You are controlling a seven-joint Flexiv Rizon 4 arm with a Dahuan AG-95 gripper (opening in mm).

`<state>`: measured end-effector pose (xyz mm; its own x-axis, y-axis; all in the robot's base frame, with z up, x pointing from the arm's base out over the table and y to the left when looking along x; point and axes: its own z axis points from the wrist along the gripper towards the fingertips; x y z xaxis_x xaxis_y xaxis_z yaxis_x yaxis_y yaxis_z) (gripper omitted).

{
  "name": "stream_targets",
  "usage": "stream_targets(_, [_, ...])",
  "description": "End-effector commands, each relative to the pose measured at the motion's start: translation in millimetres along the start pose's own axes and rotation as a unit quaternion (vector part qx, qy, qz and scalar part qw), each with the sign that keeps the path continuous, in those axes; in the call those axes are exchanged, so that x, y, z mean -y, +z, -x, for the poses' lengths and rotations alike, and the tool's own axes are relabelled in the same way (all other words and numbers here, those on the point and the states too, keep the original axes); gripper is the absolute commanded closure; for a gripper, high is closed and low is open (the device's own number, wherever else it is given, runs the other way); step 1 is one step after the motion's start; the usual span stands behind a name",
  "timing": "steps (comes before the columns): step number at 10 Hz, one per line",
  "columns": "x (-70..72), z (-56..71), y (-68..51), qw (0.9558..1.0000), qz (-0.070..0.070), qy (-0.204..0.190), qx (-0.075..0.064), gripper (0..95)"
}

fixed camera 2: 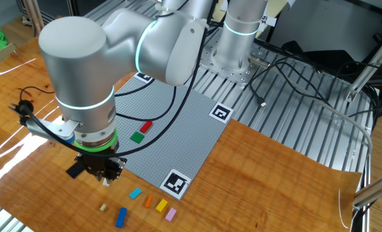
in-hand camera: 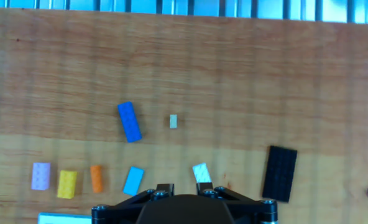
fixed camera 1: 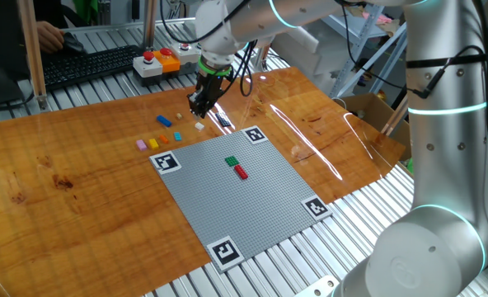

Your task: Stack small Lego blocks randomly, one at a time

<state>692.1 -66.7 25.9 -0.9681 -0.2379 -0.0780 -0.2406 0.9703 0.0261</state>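
My gripper (fixed camera 1: 199, 111) hangs low over the wooden table just beyond the far corner of the grey baseplate (fixed camera 1: 252, 206). Its jaws are nearly closed and empty. In the hand view the gripper (in-hand camera: 185, 186) is at the bottom edge, with a whitish brick (in-hand camera: 201, 172) just ahead of the right finger. Blue (in-hand camera: 129, 122), cyan (in-hand camera: 133, 180), orange (in-hand camera: 96, 178), yellow (in-hand camera: 67, 184) and pink (in-hand camera: 41, 176) bricks lie to the left, and a tiny pale brick (in-hand camera: 173, 121) lies further ahead. A green brick (fixed camera 1: 232, 161) and a red brick (fixed camera 1: 241, 172) sit on the baseplate.
A black flat piece (in-hand camera: 279, 173) lies to the right of the gripper. Black-and-white markers (fixed camera 1: 166, 161) sit at the baseplate's corners. A box of push-buttons (fixed camera 1: 160, 59) and a keyboard (fixed camera 1: 87, 66) stand at the far edge. The arm's large body (fixed camera 2: 88, 77) looms over the bricks.
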Motion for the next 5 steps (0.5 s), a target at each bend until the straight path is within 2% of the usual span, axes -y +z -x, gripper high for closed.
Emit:
stream_targets(1, [0.7, -1.1, 2.7, 1.0, 0.0, 0.0, -0.001, 76.0])
stream_targets(5, [2.3, -2.8, 8.9, 1.0, -0.002, 0.0, 0.0, 76.0])
